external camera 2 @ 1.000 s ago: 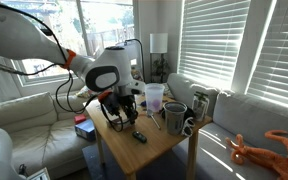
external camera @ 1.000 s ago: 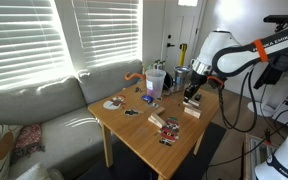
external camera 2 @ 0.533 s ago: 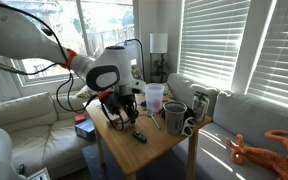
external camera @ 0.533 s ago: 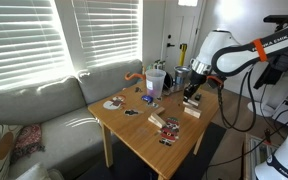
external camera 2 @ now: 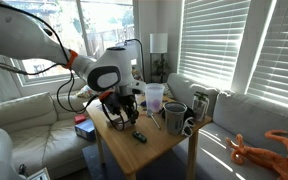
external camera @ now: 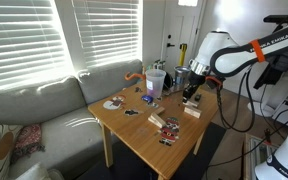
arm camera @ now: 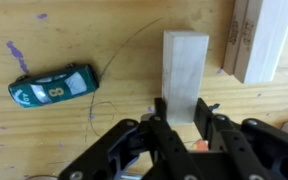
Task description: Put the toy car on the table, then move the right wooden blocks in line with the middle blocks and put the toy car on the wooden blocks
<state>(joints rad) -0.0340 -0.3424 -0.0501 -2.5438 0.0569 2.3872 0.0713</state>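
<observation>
One wooden block (arm camera: 185, 68) loose between the gripper's fingers, toy car (arm camera: 54, 86) down on the table (arm camera: 44, 140).
In the wrist view the jaws stand narrow, fingers on both sides of the block's near end. The block reaches straight ahead of the gripper and seems to lie flat on the tabletop. The dark teal car lies off to the gripper's side, left in this view, apart from the block. A second pale block (arm camera: 267, 38) sits ahead on the opposite side.

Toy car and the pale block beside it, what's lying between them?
Just bare table, crossed by a thin curved line, between the toy car and the block; the wrist view shows it.
</observation>
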